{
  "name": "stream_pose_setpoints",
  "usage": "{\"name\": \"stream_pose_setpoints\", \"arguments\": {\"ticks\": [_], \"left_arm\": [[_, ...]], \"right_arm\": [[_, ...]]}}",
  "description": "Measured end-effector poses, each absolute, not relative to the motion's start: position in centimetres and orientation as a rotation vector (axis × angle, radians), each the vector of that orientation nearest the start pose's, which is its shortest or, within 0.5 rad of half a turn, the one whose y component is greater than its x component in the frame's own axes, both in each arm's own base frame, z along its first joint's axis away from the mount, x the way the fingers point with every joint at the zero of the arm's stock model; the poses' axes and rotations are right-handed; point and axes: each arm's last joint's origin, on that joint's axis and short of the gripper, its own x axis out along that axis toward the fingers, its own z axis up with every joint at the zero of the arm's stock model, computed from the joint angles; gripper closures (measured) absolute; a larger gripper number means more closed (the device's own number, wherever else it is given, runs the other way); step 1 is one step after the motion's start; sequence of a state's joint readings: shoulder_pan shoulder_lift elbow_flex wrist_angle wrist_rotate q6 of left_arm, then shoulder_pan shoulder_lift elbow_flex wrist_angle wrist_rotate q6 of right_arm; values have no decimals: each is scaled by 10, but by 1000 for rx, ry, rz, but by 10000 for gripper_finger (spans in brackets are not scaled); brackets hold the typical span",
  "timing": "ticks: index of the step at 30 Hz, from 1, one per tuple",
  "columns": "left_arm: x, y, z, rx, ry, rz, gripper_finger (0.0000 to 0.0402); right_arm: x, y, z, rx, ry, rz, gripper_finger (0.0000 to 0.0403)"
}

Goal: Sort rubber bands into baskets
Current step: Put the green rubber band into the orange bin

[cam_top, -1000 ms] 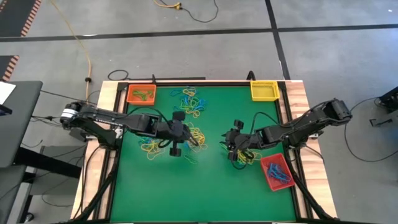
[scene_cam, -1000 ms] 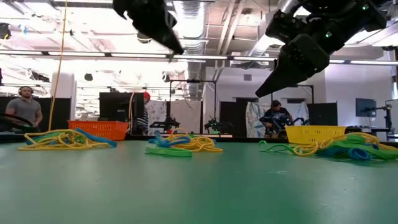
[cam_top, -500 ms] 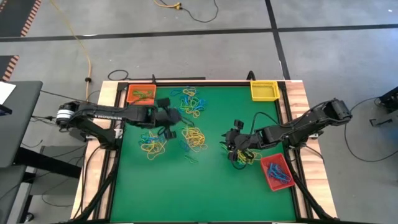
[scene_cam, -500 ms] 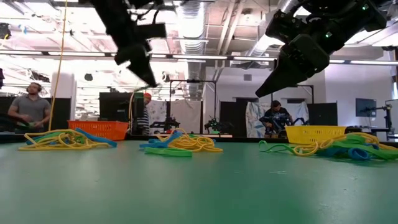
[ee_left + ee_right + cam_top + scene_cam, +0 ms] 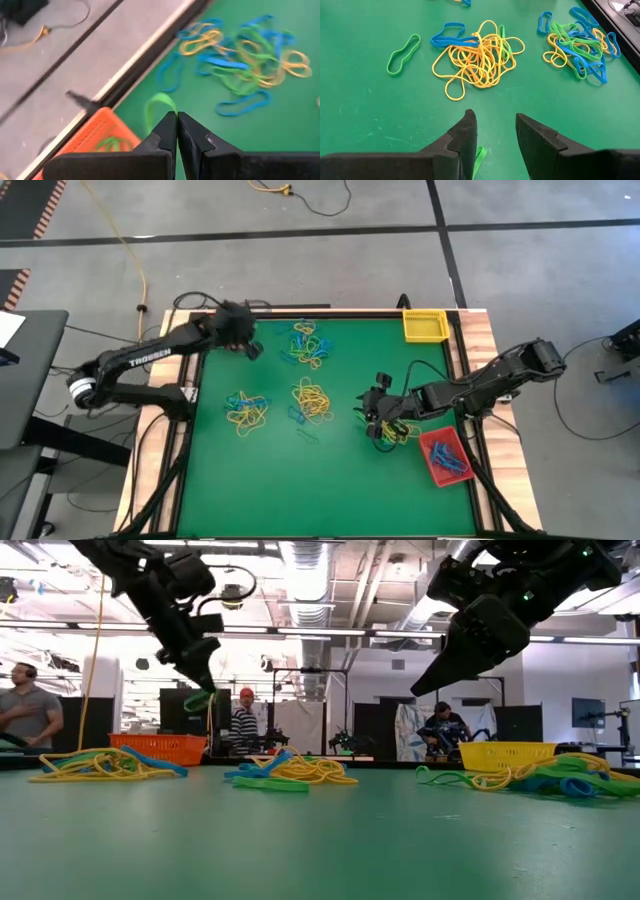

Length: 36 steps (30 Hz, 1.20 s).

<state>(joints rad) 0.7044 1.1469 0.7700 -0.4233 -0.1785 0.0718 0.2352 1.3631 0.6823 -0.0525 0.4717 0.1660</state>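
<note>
Left end effector (image 5: 176, 120): closed on a green rubber band (image 5: 159, 106), above the orange basket (image 5: 102, 135). Right end effector (image 5: 495, 131): open, empty, over counter (image 5: 330, 470). Rubber bands (image 5: 311, 400): scattered piles mid-counter.

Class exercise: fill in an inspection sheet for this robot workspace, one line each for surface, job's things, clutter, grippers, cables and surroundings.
Surface: green mat in a wooden frame.
Job's things: rubber band piles across the mat; orange basket holding green bands, yellow basket, red basket holding blue ones.
Clutter: nothing seen.
Grippers: left gripper shut on a green rubber band, near the orange basket; right gripper open, hanging over the mat near the red basket.
Cables: yellow cable on the floor.
Surroundings: people beyond the table.
</note>
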Motion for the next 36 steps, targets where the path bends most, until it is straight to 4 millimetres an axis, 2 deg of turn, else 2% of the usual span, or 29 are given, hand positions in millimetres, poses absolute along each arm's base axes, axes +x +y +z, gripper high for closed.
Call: {"name": "stream_pose_setpoints", "arguments": {"ticks": [4, 10, 15, 20, 24, 29, 33, 36], "left_arm": [[150, 169, 237, -249, 825, 860, 401], [129, 184, 236, -319, 828, 930, 401], [122, 191, 231, -348, 851, 954, 401], [120, 200, 216, -392, 930, 957, 397], [123, 206, 203, -423, 983, 947, 371], [125, 210, 194, -443, 1012, 942, 321], [126, 212, 195, -439, 991, 948, 287], [130, 207, 201, -444, 938, 877, 272]], "right_arm": [[259, 49, 192, -98, 667, -281, 239], [259, 49, 192, -94, 666, -282, 239], [259, 49, 192, -94, 666, -282, 239], [259, 49, 192, -87, 665, -283, 239], [259, 51, 192, -89, 665, -275, 239], [258, 52, 192, -91, 664, -270, 239], [258, 52, 192, -91, 665, -271, 239], [258, 52, 192, -91, 665, -271, 239]]}}
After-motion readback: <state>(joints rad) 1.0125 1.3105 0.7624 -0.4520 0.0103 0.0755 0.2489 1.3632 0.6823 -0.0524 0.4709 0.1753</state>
